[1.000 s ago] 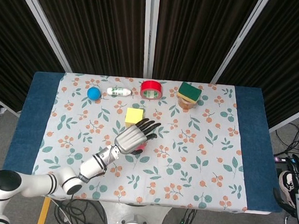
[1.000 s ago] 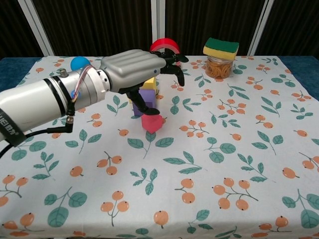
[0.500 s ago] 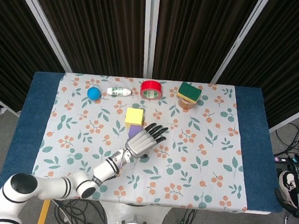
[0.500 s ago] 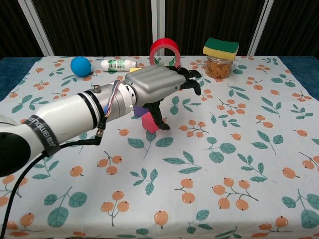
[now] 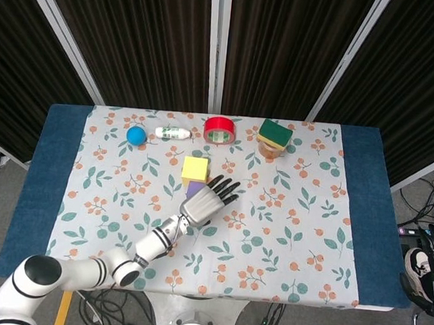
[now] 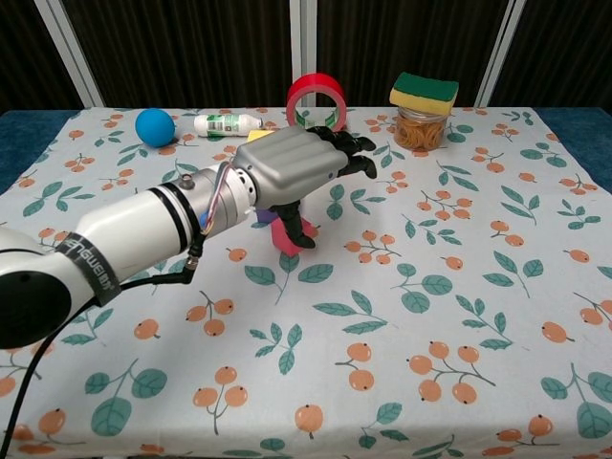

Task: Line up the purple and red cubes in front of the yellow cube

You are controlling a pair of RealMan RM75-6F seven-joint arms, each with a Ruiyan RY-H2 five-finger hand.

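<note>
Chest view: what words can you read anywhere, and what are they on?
"ENGUEM" or close to it, partly cut off and hard to read: on the black band of the left arm.
Label on the small white bottle: too small to read.
Nothing readable elsewhere.

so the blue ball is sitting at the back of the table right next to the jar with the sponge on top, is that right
Not quite. The blue ball is at the back of the table, but it lies beside the small white bottle on the left, not the jar with the sponge on top, which stands far off to the right. The head view shows it.
</note>
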